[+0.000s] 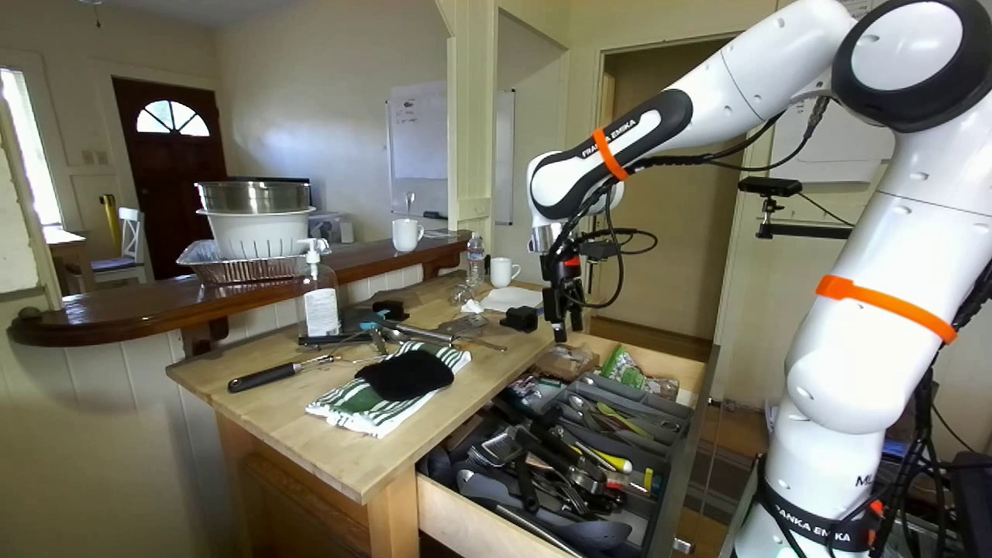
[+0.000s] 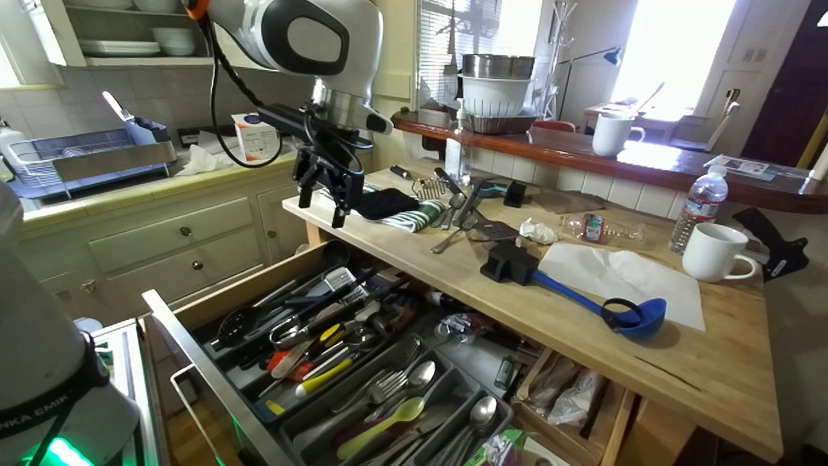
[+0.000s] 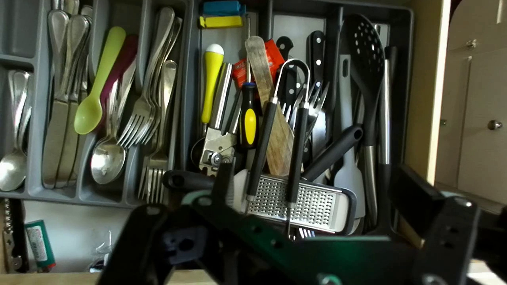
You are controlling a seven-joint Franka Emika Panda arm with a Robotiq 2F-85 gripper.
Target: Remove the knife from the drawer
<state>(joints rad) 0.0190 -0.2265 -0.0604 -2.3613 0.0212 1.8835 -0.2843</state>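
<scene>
gripper (image 2: 322,212) with jaws parted, above a pulled-out drawer (image 3: 424,87), table knives (image 3: 56,138) in a tray (image 3: 18,29) slot (lime spoon (image 3: 99,85) just beside), tongs (image 3: 262,146) across a grater (image 3: 319,208)

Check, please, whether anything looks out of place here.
A clear plastic bottle lies on its side on the counter, while the water bottle nearby stands upright. In the drawer, the grater lies crosswise to most utensils around it.

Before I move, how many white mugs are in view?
2: one mug on the raised bar and another mug on the lower counter near the water bottle. Both exterior views show both; others may be hidden.
</scene>
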